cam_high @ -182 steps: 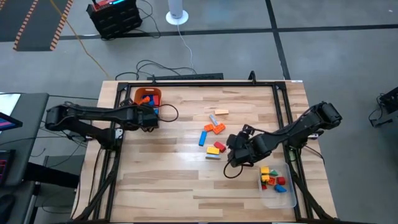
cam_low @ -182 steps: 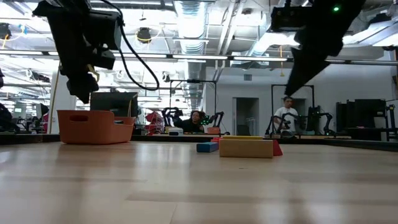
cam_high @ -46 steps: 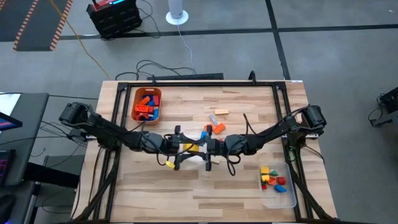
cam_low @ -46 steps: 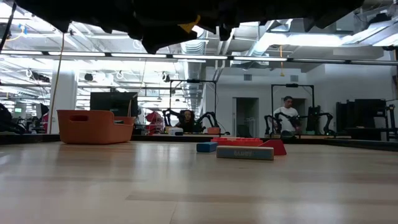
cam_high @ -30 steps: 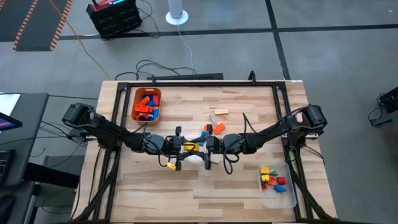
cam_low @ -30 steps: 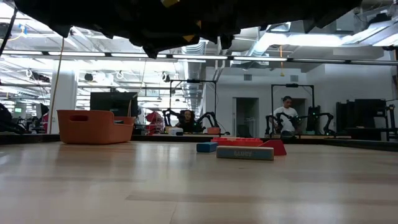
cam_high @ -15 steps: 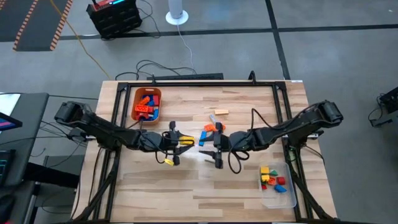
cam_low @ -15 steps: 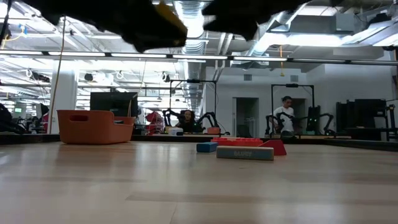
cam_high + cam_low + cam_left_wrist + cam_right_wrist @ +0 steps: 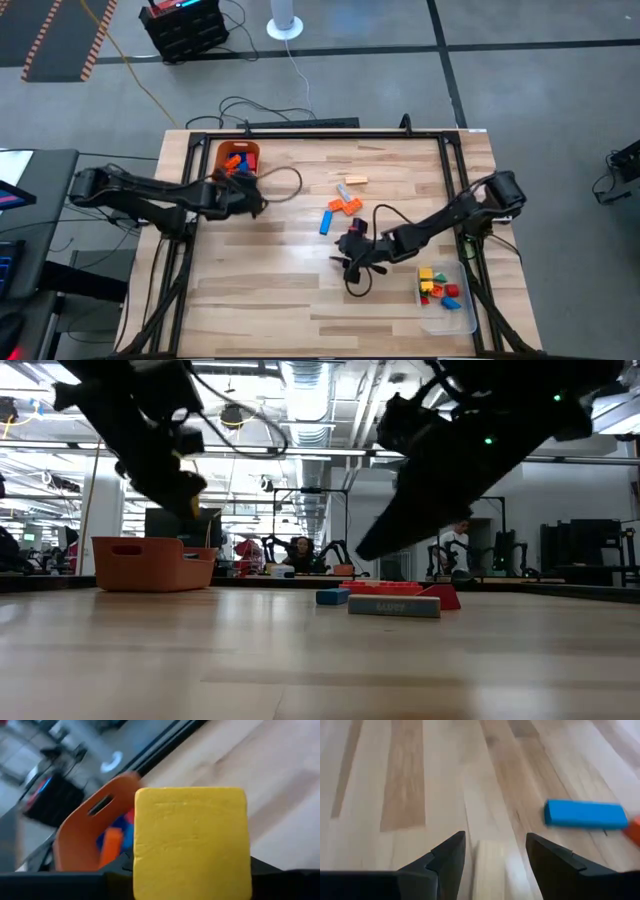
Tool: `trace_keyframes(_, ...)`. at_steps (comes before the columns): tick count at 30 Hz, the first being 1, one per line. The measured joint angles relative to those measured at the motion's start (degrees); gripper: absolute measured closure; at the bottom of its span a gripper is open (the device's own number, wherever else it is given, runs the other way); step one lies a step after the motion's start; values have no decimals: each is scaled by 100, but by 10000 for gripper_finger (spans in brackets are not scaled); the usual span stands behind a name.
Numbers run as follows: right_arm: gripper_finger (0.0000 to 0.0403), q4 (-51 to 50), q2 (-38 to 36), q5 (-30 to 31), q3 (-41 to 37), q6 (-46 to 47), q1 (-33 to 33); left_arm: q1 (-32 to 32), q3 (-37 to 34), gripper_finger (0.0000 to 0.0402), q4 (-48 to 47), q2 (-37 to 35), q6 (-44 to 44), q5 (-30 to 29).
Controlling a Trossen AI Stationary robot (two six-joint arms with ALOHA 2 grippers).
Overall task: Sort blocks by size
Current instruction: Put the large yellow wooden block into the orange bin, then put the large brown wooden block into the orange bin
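Note:
My left gripper (image 9: 250,197) is shut on a yellow block (image 9: 190,840) and hangs just in front of the orange bin (image 9: 237,158), which holds several blocks. My right gripper (image 9: 350,260) stands open low over the table's middle, its fingers on either side of a pale long block (image 9: 489,870) that lies flat on the wood, touching nothing. A blue long block (image 9: 326,221), orange blocks (image 9: 345,205) and a tan block (image 9: 355,181) lie flat beyond it. My left gripper holds the yellow block between its two fingers by the block's lower end (image 9: 190,887); the block itself hides the place of contact. Its broad flat face is turned toward the wrist camera. It is lifted clear of the table, beside the bin's near wall (image 9: 82,837).
A clear tray (image 9: 447,318) with several small cubes sits at the near right corner. A black frame (image 9: 320,133) runs around the table's edges. Cables loop over the wood beside each gripper. Bare wood lies along the near side.
Both grippers were together over the table's middle with the yellow block between them. My left gripper has carried the yellow block toward the far left, up to the orange bin, and tipped. My right gripper has come down over the pale block.

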Motion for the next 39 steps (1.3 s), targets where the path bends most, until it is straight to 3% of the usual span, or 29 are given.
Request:
trace_keyframes(6, 163, 305, 137, 7, 15, -108, -4, 566, 0, 239, -457, -5, -113, 101)
trace_keyframes(18, 163, 273, -13, 26, 15, -207, -2, 575, -2, 154, -761, -24, -193, 109)
trace_keyframes(28, 163, 168, 44, -158, 17, -25, 242, 60, 0, 148, -101, -215, 442, 101)
trace_keyframes(33, 163, -301, 132, 326, 4, 397, 348, -232, 0, 148, 557, -214, 860, 102)
trace_keyframes(39, 163, -4, 600, 362, -107, 396, 263, -435, 0, 148, 1105, -214, 1266, 102)
